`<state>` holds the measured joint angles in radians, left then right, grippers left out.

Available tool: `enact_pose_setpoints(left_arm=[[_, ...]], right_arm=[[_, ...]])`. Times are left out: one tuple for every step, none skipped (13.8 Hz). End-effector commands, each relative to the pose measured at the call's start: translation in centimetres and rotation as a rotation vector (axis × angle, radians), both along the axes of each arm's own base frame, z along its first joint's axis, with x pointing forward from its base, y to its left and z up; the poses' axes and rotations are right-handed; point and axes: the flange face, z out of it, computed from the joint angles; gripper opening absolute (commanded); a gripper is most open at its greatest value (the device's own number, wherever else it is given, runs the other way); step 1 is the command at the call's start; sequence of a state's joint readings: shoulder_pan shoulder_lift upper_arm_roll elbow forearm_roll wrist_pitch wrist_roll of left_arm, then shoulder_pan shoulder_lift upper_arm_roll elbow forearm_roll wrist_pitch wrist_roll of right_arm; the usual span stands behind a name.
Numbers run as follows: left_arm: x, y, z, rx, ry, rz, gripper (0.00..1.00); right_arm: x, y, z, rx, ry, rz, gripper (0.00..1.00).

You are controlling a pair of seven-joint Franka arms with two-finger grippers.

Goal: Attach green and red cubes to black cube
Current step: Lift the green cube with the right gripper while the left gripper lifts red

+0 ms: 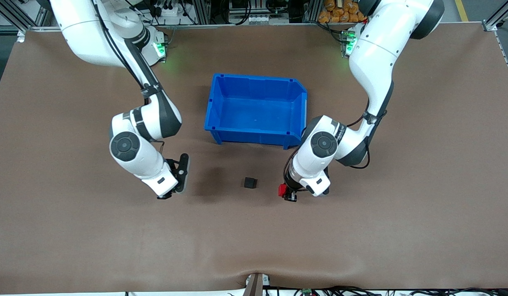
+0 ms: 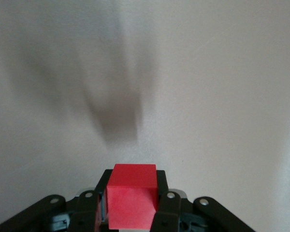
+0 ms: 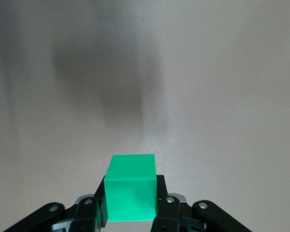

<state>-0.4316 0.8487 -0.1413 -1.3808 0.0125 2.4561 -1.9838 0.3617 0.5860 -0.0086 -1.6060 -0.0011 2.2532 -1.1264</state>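
Both coloured cubes are gripped but unattached: left gripper (image 2: 131,212) fingers clamp the red cube (image 2: 132,200), right gripper (image 3: 130,210) fingers the green cube (image 3: 131,193), flanking the black cube (image 1: 250,182) on the tabletop (image 1: 360,238).

No text, label, brand, number or sign can be read anywhere in these views. The blue bin (image 1: 256,109), the black cube (image 1: 250,182), the red cube (image 2: 132,202) and the green cube (image 3: 131,187) all show plain, unmarked faces, and the white arm housings carry no legible lettering. The brown table (image 1: 422,197) bears no markings, and the clutter along its edge is too small to make out any writing.
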Motion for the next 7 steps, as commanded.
enact_pose_setpoints(left_arm=[[0.8, -2.0, -1.7, -0.018, -0.010, -0.023, 0.00], [0.4, -2.3, -2.6, -0.014, 0.000, -0.028, 0.00], [-0.3, -3.2, -3.5, -0.009, 0.009, -0.048, 0.00], [-0.9, -4.0, -3.8, -0.006, 0.013, -0.062, 0.00], [-1.3, -4.3, -4.6, -0.004, 0.023, -0.067, 0.00], [-1.6, -4.6, -5.1, -0.002, 0.029, -0.073, 0.00], [-2.3, -5.4, -5.7, 0.002, 0.036, -0.087, 0.00]], right_arm=[[0.0, 1.4, -0.2, 0.010, 0.018, -0.088, 0.00], [-0.6, 2.9, -0.2, 0.015, 0.021, -0.091, 0.00], [-0.8, 3.5, -0.4, 0.015, 0.022, -0.104, 0.00], [-0.8, 3.6, -0.5, 0.016, 0.023, -0.121, 0.00], [-0.9, 4.1, -0.3, 0.018, 0.019, -0.119, 0.00], [-1.1, 4.6, -0.3, 0.018, 0.019, -0.115, 0.00], [-1.2, 4.9, -0.3, 0.019, 0.018, -0.112, 0.00]])
